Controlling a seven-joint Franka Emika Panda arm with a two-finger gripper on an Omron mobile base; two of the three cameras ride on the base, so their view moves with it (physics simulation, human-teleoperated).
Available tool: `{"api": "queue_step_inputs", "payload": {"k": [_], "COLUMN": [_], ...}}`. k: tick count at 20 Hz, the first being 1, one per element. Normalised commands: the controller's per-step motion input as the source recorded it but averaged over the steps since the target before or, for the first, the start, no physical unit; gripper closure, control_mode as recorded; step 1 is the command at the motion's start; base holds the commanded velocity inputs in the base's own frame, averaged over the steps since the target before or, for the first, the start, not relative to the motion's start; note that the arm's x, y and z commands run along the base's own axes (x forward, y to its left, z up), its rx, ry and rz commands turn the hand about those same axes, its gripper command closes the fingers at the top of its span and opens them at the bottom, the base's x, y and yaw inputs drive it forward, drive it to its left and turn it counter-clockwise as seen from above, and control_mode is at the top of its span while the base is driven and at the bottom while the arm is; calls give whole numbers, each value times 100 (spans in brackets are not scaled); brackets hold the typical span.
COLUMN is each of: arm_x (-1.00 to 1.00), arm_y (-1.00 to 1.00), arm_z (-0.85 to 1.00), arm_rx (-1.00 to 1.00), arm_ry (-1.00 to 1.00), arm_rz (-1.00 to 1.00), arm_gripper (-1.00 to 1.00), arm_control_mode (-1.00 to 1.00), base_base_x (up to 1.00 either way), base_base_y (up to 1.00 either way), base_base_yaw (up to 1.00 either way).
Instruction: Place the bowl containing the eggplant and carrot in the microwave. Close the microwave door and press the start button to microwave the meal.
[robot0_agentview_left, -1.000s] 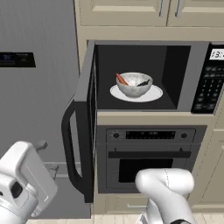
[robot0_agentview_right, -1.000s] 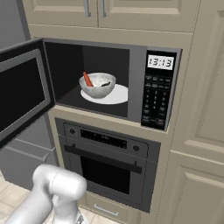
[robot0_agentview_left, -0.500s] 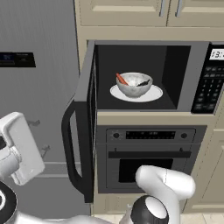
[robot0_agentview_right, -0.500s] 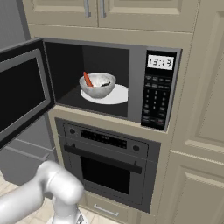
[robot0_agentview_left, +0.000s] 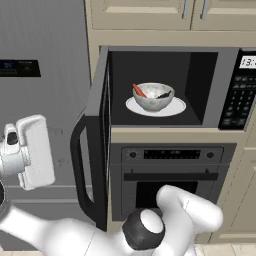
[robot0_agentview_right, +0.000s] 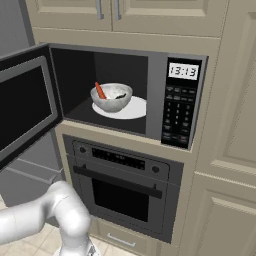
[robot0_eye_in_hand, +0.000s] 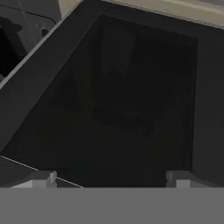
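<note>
The tool (robot0_eye_in_hand: 111, 181) shows in the hand view as two small tips at the bottom edge, set well apart with nothing between them. Straight ahead of the tool is the black window of the door (robot0_eye_in_hand: 131, 100), framed by its dark grey border; the glass is so dark that I cannot make out anything through it.

In the left base view the white hand (robot0_agentview_left: 27, 152) hangs low at the left, outside the door (robot0_agentview_left: 102, 120), which stands swung wide open with its curved handle (robot0_agentview_left: 80, 170) on the near edge. The hand sits near that handle but apart from it, on the side of the grey fridge (robot0_agentview_left: 45, 65).

Well beyond the tool, up and to its right, the microwave (robot0_agentview_right: 182, 107) is open. The bowl (robot0_agentview_right: 111, 96) rests on the white turntable (robot0_agentview_right: 132, 107) in the middle of the cavity. The carrot (robot0_agentview_right: 100, 90) leans on the bowl's left rim, its tip poking above the edge. The eggplant (robot0_agentview_left: 162, 94) is probably the dark streak lying in the bowl's right half, though it is too small to tell for sure.

The keypad (robot0_agentview_right: 177, 117) fills the microwave's right panel, with the display (robot0_agentview_right: 182, 71) above it reading 13:13. Below the microwave is the oven (robot0_agentview_right: 125, 187), its horizontal bar across the front, and above are beige cabinets (robot0_agentview_right: 115, 15).
</note>
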Motion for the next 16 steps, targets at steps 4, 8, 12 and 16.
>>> {"api": "queue_step_inputs", "payload": {"k": [4, 8, 12, 16], "arm_x": [-46, -69, -62, -36], "arm_y": [-100, -100, -100, -100], "arm_z": [-9, -1, 0, 0], "arm_rx": [9, 11, 12, 14], "arm_ry": [-16, -15, -4, 0], "arm_rz": [-22, -13, -3, 0], "arm_gripper": [-100, -100, -100, -100], "arm_control_mode": [-100, -100, -100, -100], "base_base_x": [0, 0, 0, 0], "base_base_y": [0, 0, 0, 0], "base_base_yaw": [0, 0, 0, 0]}}
